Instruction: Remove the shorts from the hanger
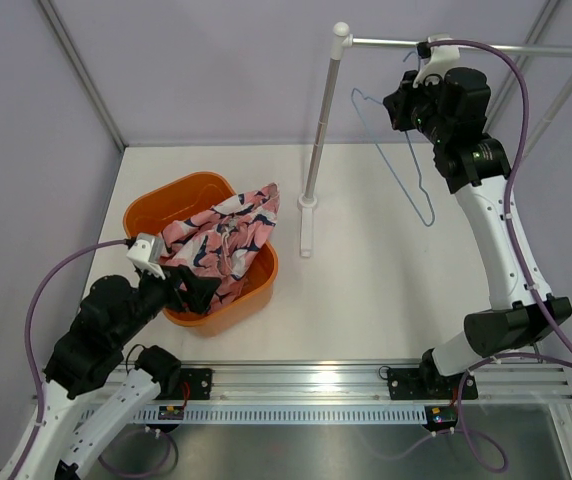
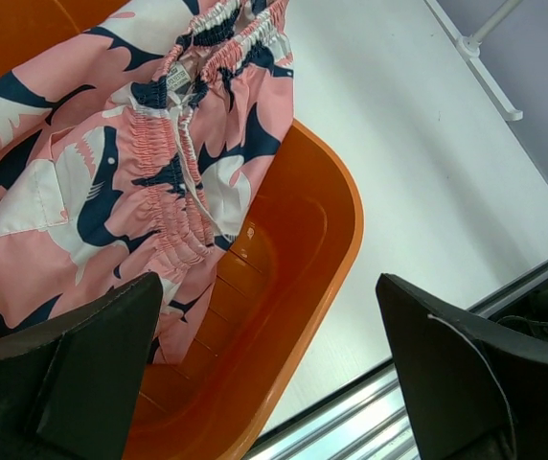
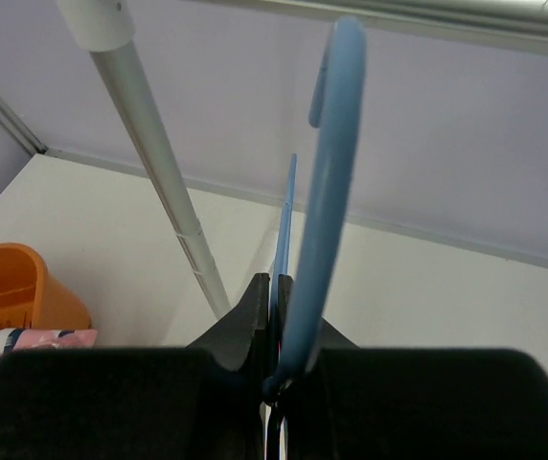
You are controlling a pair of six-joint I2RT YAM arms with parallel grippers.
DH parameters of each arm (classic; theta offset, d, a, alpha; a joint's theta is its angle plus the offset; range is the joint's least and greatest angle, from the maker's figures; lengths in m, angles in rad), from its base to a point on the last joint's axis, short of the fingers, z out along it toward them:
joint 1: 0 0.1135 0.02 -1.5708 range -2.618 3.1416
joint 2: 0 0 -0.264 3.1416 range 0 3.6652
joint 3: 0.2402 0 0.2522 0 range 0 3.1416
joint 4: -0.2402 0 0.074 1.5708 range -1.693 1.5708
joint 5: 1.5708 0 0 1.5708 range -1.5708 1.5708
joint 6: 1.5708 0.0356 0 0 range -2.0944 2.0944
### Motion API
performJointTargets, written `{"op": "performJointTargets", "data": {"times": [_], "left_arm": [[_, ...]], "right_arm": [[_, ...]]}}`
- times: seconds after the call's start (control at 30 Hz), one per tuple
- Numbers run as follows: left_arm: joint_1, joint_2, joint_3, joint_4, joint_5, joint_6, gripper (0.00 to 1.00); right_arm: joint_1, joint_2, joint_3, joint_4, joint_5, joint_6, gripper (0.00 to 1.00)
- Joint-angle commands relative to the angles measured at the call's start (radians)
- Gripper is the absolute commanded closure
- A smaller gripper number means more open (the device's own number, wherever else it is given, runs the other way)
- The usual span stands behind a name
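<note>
Shorts [image 1: 224, 238] lie heaped in the orange basket [image 1: 256, 292] just ahead of your left gripper [image 1: 191, 290], free of the hanger [image 3: 324, 211]; pink cloth with navy and white blotches spills over the basket's rim on the side away from that hand; your left wrist view shows the gathered waistband and a pale drawcord lying uppermost, with the bare orange wall to the right of the cloth.

Your left gripper hovers over the basket's near rim with its jaws spread wide and nothing between them; the left finger [image 2: 63, 379] sits over the edge of the fabric, and you cannot tell whether it touches; the right finger stands clear, over the white table [image 1: 366, 290].

Well away, your right gripper [image 3: 276, 311] is raised close under the silver clothes rail [image 1: 506, 46], jaws pinched tight on the light-blue wire of the hanger; the hook curves up just ahead of the fingers toward the rail, and whether it touches the rail cannot be made out; the rest of the wire triangle hangs down and to the left of that hand, bare of any garment.

The rail's upright post [image 1: 321, 130] stands on the table between the two hands, nearer the right one.
</note>
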Motion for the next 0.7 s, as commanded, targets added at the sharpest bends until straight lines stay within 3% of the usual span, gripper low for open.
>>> {"op": "performJointTargets", "data": {"times": [0.0, 0.27, 0.67], "left_arm": [[-0.003, -0.014, -0.003, 0.060, 0.039, 0.009, 0.01], [-0.023, -0.016, -0.006, 0.060, 0.038, 0.007, 0.01], [-0.063, -0.016, -0.005, 0.054, 0.010, 0.000, 0.01]], "right_arm": [[-0.007, 0.007, 0.058, 0.124, 0.050, 0.018, 1.00], [-0.017, 0.056, 0.106, 0.139, 0.078, 0.018, 1.00], [-0.049, 0.254, 0.376, 0.059, 0.053, 0.067, 1.00]]}}
